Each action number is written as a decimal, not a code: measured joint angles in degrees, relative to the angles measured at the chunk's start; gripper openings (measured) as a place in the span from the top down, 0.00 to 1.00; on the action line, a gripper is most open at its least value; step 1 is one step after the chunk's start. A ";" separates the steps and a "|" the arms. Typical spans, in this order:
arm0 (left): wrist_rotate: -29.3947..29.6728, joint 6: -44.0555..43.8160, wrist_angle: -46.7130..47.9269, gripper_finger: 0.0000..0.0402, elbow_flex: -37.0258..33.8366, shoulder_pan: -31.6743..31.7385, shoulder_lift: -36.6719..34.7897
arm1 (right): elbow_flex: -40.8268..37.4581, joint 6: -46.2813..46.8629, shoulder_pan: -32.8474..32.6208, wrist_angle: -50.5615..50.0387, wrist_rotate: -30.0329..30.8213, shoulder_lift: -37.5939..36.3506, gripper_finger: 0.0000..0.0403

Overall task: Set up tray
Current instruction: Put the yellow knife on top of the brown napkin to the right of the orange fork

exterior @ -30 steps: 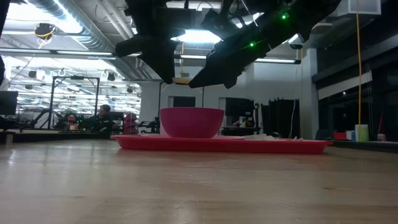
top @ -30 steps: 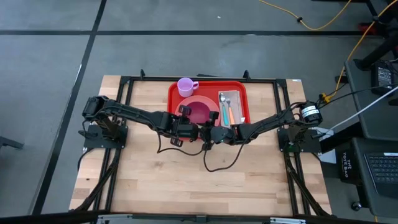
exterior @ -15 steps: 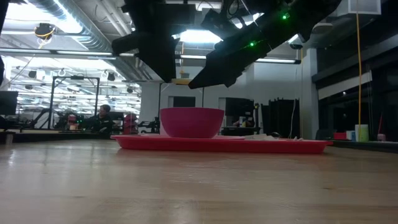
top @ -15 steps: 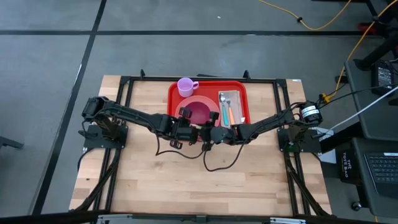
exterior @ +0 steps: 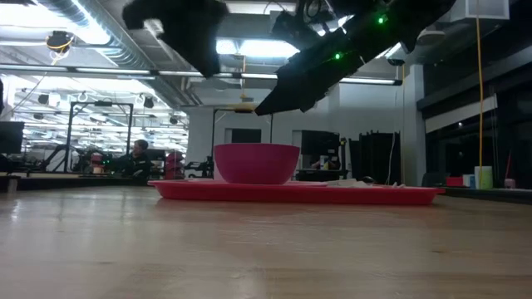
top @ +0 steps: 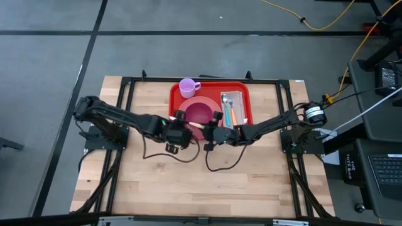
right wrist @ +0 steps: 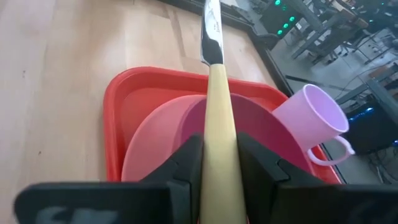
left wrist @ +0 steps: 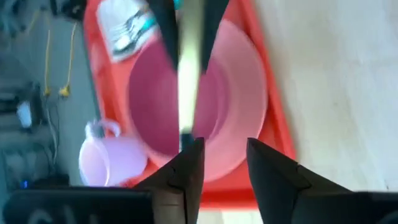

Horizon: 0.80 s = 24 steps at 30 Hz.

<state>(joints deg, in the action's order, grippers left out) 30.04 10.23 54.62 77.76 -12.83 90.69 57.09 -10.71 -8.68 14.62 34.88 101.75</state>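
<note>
Overhead, the large flat bright red plastic tray (top: 210, 100) sits at the wooden table's (top: 188, 188) far edge; the right gripper (top: 210, 130) clamps a cream-handled steel knife (right wrist: 214, 93) above the pink bowl (top: 201, 113), while the left gripper (top: 179, 129) hangs beside, fingers parted, empty
</note>
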 joint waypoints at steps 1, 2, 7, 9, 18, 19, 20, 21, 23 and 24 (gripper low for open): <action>0.81 -1.74 1.04 0.73 -0.10 0.04 -1.05 | -0.01 0.24 -0.13 -0.51 0.05 -0.52 0.80; 1.76 -3.11 1.18 0.75 -0.51 0.04 -2.38 | -0.01 0.91 -0.26 -1.00 0.06 -1.11 0.80; 2.84 -6.60 -1.02 0.86 -5.07 -0.42 -10.13 | -0.01 3.27 -1.38 -5.25 1.66 -4.62 0.80; 2.54 -7.27 -4.52 0.90 -8.54 -1.12 -13.77 | -0.01 3.39 -1.91 -6.89 3.19 -5.98 0.80; -6.62 -3.62 -30.62 0.99 -30.07 -2.90 -29.05 | 0.03 6.66 -2.82 -8.81 4.69 -7.48 0.80; -7.07 -3.58 -32.53 0.99 -32.24 -2.88 -30.64 | 0.03 7.63 -2.82 -9.45 4.75 -7.49 0.80; -7.34 -3.54 -35.06 0.99 -34.21 -2.87 -31.99 | 0.01 8.55 -2.82 -10.08 4.99 -7.53 0.80; -7.73 -3.48 -37.63 0.99 -35.93 -2.87 -33.19 | 0.00 9.26 -2.83 -11.03 5.66 -7.74 0.80; -8.65 -3.07 -41.46 1.00 -39.49 -2.87 -35.78 | 0.01 11.27 -2.84 -11.73 7.25 -8.06 0.80; -9.56 -2.69 -44.08 1.00 -41.04 -2.87 -36.69 | 0.03 12.79 -2.82 -13.39 8.04 -8.66 0.80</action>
<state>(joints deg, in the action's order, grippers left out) 20.48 7.54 10.54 36.71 -15.70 54.00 57.12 2.07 -11.51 1.23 42.91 93.09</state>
